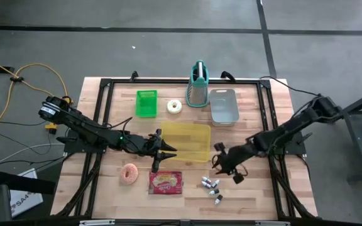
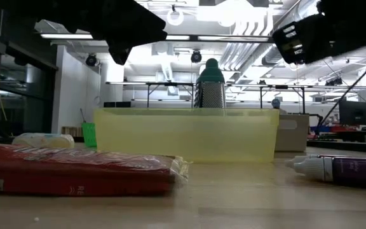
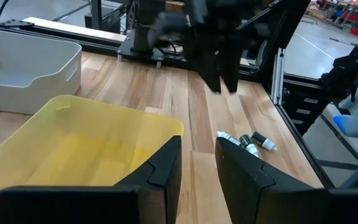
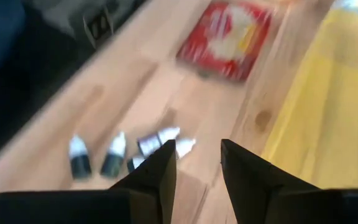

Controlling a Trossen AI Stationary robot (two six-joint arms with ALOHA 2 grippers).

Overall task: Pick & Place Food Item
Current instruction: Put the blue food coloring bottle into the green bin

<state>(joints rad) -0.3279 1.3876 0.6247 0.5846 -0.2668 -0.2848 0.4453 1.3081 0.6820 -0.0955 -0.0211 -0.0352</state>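
The red flat plastic food packet (image 1: 166, 182) lies on the wooden desk (image 1: 263, 194), just in front of the translucent yellow bin (image 1: 187, 139). The right pincer (image 1: 228, 166), parted and empty, hangs beside the small dropper bottles (image 1: 211, 186); it should square up over them. The left pincer (image 1: 163, 152) waits parted, empty.

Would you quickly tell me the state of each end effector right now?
Left end effector: open, holding nothing, beside the yellow bin.
Right end effector: open, holding nothing, above the small bottles.

Two dark arms, blunt black pincers
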